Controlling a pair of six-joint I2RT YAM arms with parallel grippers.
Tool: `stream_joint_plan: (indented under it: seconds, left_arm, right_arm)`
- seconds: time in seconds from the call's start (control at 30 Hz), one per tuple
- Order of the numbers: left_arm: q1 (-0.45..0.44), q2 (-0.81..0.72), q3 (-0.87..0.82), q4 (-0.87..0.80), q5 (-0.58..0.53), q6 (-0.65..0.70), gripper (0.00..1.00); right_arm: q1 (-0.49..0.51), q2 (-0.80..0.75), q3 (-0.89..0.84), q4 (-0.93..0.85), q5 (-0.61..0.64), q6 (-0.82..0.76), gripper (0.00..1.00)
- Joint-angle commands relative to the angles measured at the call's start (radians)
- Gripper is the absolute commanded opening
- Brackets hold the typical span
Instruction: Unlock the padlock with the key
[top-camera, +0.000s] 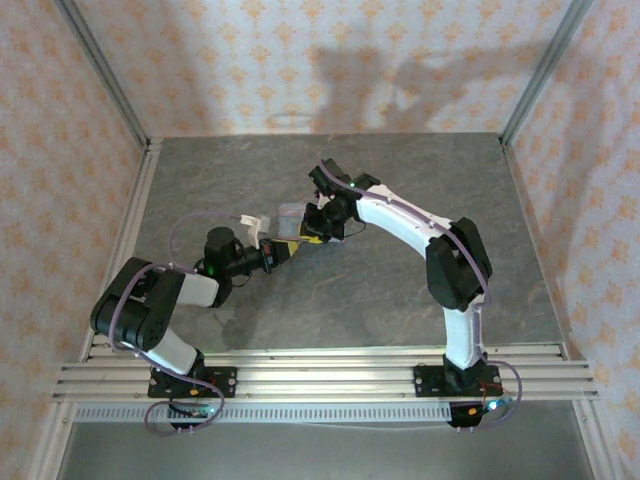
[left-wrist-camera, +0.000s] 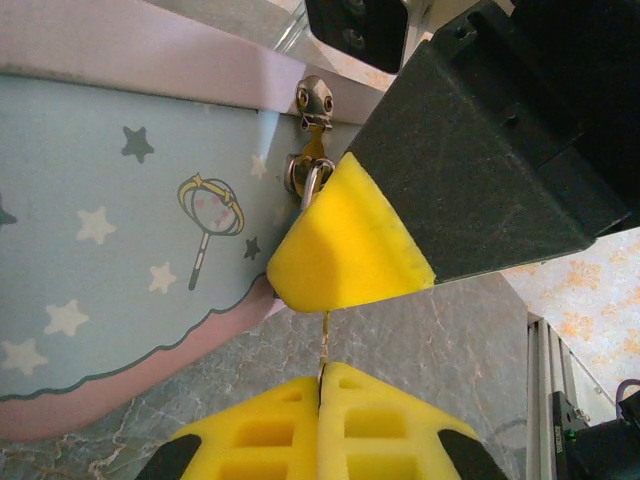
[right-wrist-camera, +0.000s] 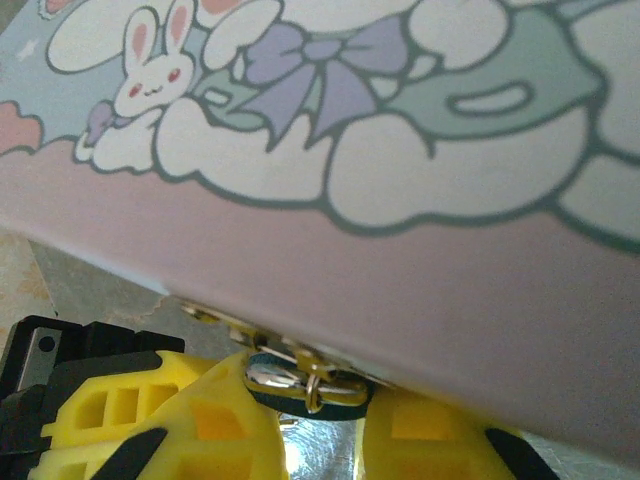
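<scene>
In the right wrist view my right gripper (right-wrist-camera: 318, 425) is shut on the small dark teal padlock (right-wrist-camera: 300, 405), which hangs by its metal shackle (right-wrist-camera: 316, 388) from the latch of the pastel tin box (right-wrist-camera: 400, 250). In the left wrist view my left gripper (left-wrist-camera: 323, 376) is shut on the thin pale key (left-wrist-camera: 325, 342). The key points up at the padlock, whose body is hidden behind a yellow right finger (left-wrist-camera: 350, 245); the shackle (left-wrist-camera: 311, 182) shows above that finger. From above, the left gripper (top-camera: 277, 253) and right gripper (top-camera: 314, 228) meet beside the tin (top-camera: 289, 215).
The tin box (left-wrist-camera: 120, 230) stands on the grey stone-patterned table (top-camera: 400, 190), hard against both grippers. Patterned walls close in the back and sides, and an aluminium rail (top-camera: 330, 365) runs along the near edge.
</scene>
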Motion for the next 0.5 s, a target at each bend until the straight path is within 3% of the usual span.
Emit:
stream_joint_plan:
  seconds: [0.0, 0.27, 0.47]
  left_arm:
    - [-0.009, 0.008, -0.008, 0.045, -0.005, -0.012, 0.00]
    - [-0.010, 0.094, -0.017, 0.191, -0.010, -0.100, 0.00]
    - [-0.008, 0.101, -0.021, 0.200, -0.013, -0.106, 0.00]
  right_arm:
    - [-0.010, -0.006, 0.029, 0.027, -0.034, 0.005, 0.00]
    - [-0.015, -0.012, 0.018, 0.041, -0.044, 0.016, 0.00]
    - [-0.019, -0.019, 0.001, 0.062, -0.051, 0.027, 0.00]
